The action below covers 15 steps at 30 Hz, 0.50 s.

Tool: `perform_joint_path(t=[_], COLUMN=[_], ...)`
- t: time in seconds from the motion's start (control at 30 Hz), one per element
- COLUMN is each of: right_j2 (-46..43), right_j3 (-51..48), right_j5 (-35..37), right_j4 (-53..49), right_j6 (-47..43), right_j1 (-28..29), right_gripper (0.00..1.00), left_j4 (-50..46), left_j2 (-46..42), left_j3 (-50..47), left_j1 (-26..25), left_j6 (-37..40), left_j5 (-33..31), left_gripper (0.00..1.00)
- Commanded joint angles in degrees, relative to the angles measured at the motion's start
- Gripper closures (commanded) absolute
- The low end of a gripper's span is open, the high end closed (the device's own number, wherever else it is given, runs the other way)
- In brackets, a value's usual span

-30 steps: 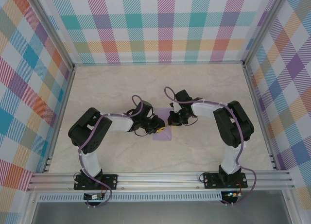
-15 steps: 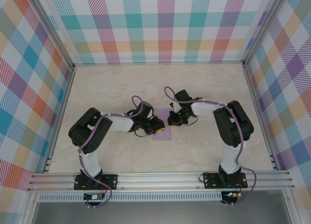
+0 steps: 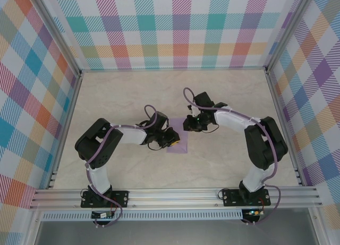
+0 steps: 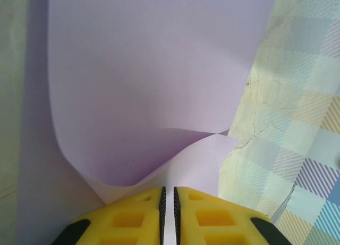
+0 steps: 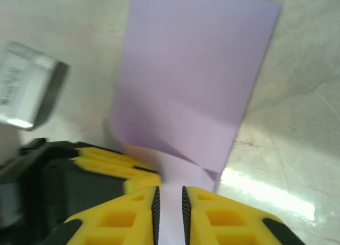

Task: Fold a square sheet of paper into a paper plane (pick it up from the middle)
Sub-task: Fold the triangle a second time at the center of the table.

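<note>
The square sheet of paper (image 3: 181, 146) is lavender and lies mid-table, partly folded over itself. My left gripper (image 3: 172, 140) sits on its left side. In the left wrist view the yellow jaws (image 4: 168, 191) are closed to a thin slit at the root of a raised, curling flap of the paper (image 4: 149, 85). My right gripper (image 3: 187, 124) hangs over the sheet's right edge. Its jaws (image 5: 169, 191) stand slightly apart with nothing between them, above the paper (image 5: 196, 75). The left gripper's yellow fingers (image 5: 114, 165) show there at the sheet's edge.
The pale marble tabletop (image 3: 228, 160) surrounds the sheet. Plaid walls (image 3: 180, 27) and aluminium posts (image 3: 280, 117) close in three sides, and a frame rail (image 3: 175, 194) runs along the near edge. The plaid wall (image 4: 297, 123) shows beyond the paper.
My right gripper let go of the paper, its jaws parting, and drew back toward the far side. The left gripper stayed on the sheet, shifting slightly right.
</note>
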Motion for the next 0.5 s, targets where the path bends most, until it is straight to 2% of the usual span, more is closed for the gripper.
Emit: perform_joint_path(t=[0.0, 0.13, 0.47], right_j2=[-2.6, -5.1, -2.8], right_j3=[-3.9, -7.7, -9.3], right_j5=[-4.1, -7.7, -8.4], right_j4=[0.1, 1.6, 2.3], right_j6=[3.2, 6.0, 7.8], right_j1=[0.6, 2.0, 6.1], right_gripper=[0.85, 0.91, 0.96], left_j4=[-9.6, -10.8, -10.9], left_j2=[1.6, 1.6, 0.9], left_j3=[-1.2, -1.0, -2.2], left_j1=[-1.1, -1.4, -1.6], left_j6=[0.9, 1.0, 0.7], left_j5=[-4.8, -6.0, -6.8], left_gripper=[0.86, 0.88, 0.92])
